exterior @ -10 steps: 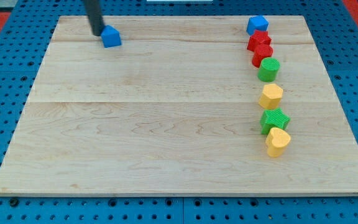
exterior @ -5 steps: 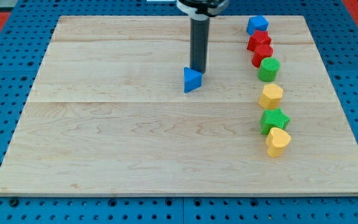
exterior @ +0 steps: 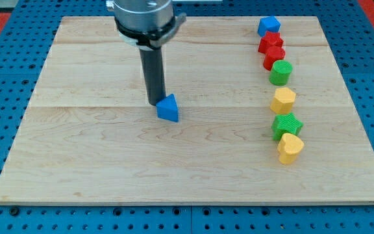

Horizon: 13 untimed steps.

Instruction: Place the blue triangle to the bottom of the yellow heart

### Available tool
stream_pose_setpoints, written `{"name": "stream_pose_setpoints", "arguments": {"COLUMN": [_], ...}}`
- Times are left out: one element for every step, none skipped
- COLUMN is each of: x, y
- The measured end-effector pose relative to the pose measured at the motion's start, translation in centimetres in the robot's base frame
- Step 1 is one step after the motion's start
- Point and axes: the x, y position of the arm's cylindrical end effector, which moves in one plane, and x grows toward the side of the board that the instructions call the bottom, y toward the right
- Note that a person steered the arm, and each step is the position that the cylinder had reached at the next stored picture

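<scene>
The blue triangle (exterior: pixel 168 108) lies near the middle of the wooden board, a little left of centre. My tip (exterior: pixel 156 103) is at its upper left, touching or almost touching it. The yellow heart (exterior: pixel 290 147) sits at the view's right, lowest in a column of blocks, far to the right of the triangle and a little lower.
The column on the right runs from top to bottom: a blue cube (exterior: pixel 269 26), two red blocks (exterior: pixel 271 43) (exterior: pixel 274 56), a green cylinder (exterior: pixel 280 72), a yellow hexagon (exterior: pixel 282 100), a green block (exterior: pixel 286 125), then the heart. The board's edge (exterior: pixel 193 199) is at the view's bottom.
The blue triangle went from the top left to the middle, then left and down to its place now. My tip went with it and stands at its upper left.
</scene>
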Motion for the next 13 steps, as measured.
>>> {"name": "stream_pose_setpoints", "arguments": {"x": [2.1, 4.8, 7.2, 10.1, 11.7, 12.7, 13.4, 13.4, 13.4, 13.5, 14.0, 14.4, 14.4], "y": [3.4, 6.7, 9.3, 10.1, 10.9, 11.4, 12.0, 13.8, 14.7, 15.1, 15.6, 16.2, 16.8]}}
